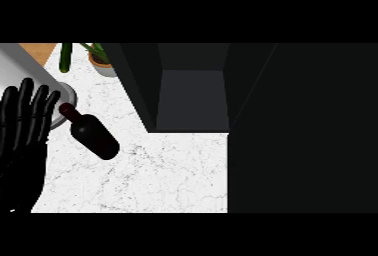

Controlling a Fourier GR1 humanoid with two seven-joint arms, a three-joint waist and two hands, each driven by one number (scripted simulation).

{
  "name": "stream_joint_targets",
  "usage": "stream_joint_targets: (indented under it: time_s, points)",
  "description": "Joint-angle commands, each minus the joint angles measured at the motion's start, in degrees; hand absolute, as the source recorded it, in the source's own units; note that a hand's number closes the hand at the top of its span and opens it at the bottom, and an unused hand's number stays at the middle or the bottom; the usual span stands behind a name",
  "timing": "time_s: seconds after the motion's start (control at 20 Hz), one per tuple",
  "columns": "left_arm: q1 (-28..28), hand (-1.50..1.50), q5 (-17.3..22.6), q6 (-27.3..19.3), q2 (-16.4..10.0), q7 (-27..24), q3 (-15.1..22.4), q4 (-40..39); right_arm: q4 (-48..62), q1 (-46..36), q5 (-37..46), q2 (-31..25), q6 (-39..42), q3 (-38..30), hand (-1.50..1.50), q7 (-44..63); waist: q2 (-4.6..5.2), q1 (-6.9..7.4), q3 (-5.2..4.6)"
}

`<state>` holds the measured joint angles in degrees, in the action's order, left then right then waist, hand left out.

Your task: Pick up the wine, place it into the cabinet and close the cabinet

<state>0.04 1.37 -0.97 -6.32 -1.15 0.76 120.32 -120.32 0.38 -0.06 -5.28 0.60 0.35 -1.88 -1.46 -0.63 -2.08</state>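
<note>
The left hand (26, 122) shows at the view's left edge, open, fingers straight and pointing up, holding nothing; it looks to be resting. The right hand shows nowhere, so its state cannot be told.

The wine bottle (94, 134) is just to the right of the hand's fingers on the white counter (162, 175), neck toward the fingertips and body angled away to the lower right. Neck and fingers look very close, though I cannot say whether they touch, nor whether the bottle stands or lies. The cabinet (192, 95) is farther right of the hand, beyond the bottle, its opening showing a grey inside. Right again is a broad dark panel (303, 130), probably its open door.

The nearest risk, as I judge it, is the hand itself: any sideways sweep of those straight fingers would catch the neck and tip the bottle or send it rolling. A grasp taken at the narrow neck could let the heavy body swing. Carried right, the bottle could strike the cabinet's near wall, since the opening looks narrow. A door closed before the bottle is fully in would hit it. The grey container (22, 65) above the hand crowds that side.
</note>
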Motion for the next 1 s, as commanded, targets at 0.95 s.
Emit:
stream_joint_targets:
  time_s: [0.95]
  points:
    - [-8.73, -1.5, 38.45, -6.67, -9.55, 36.1, -22.47, 4.36, -27.65, 18.45, -12.16, -2.15, 5.87, 12.02, -1.5, 21.64, 1.17, 0.73, 2.09]
